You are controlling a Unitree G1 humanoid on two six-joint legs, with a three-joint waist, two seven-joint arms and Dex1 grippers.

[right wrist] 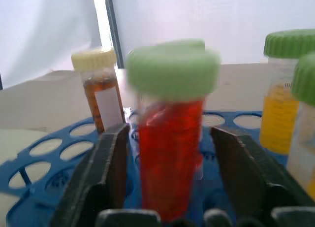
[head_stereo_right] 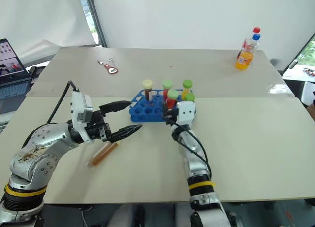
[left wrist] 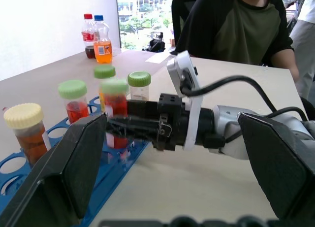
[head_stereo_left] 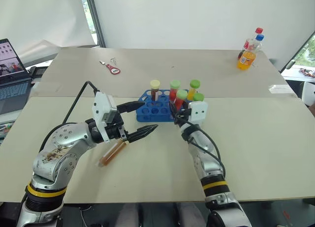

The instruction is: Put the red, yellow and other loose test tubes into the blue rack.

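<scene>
Only blank white label, pale-capped tube.

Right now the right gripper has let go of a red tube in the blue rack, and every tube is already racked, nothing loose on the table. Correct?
Not quite. One amber tube lies loose on the table under the open left gripper, as the left eye view shows. The rest holds: the right gripper stands open around the red tube, upright in the blue rack.

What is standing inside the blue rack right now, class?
The blue rack holds five capped tubes: a pale-capped amber tube, two green-capped red tubes, a green-capped yellow tube and one more green-capped tube, its contents hidden behind the right gripper.
</scene>
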